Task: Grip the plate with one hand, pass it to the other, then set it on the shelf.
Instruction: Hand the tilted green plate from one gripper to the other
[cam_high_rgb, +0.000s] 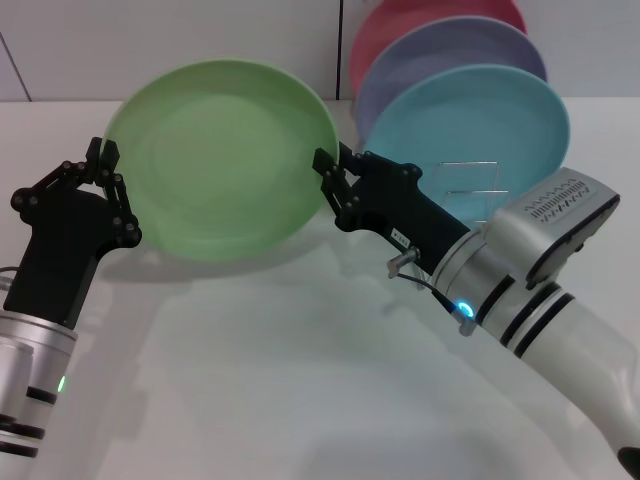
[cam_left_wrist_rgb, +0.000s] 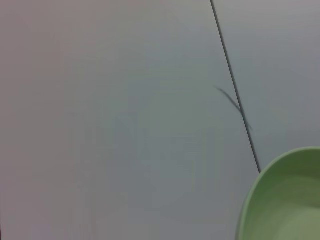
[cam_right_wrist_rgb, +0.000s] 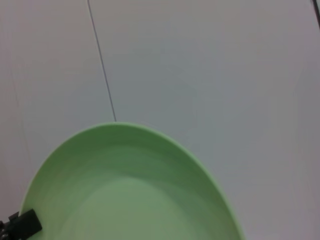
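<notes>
Both grippers, left (cam_high_rgb: 108, 190) and right (cam_high_rgb: 334, 190), clamp the plate's (cam_high_rgb: 222, 160) opposite rims.

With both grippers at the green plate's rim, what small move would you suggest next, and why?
Probably the left gripper should open and back off. The green plate hangs tilted in the air with the right gripper already clamped on its opposite edge, so the handover looks complete. The wire rack with the blue plate sits on the right arm's side.

White table (cam_high_rgb: 300, 380) — wire rack (cam_high_rgb: 472, 185) on it, holding blue, lavender, pink plates
</notes>
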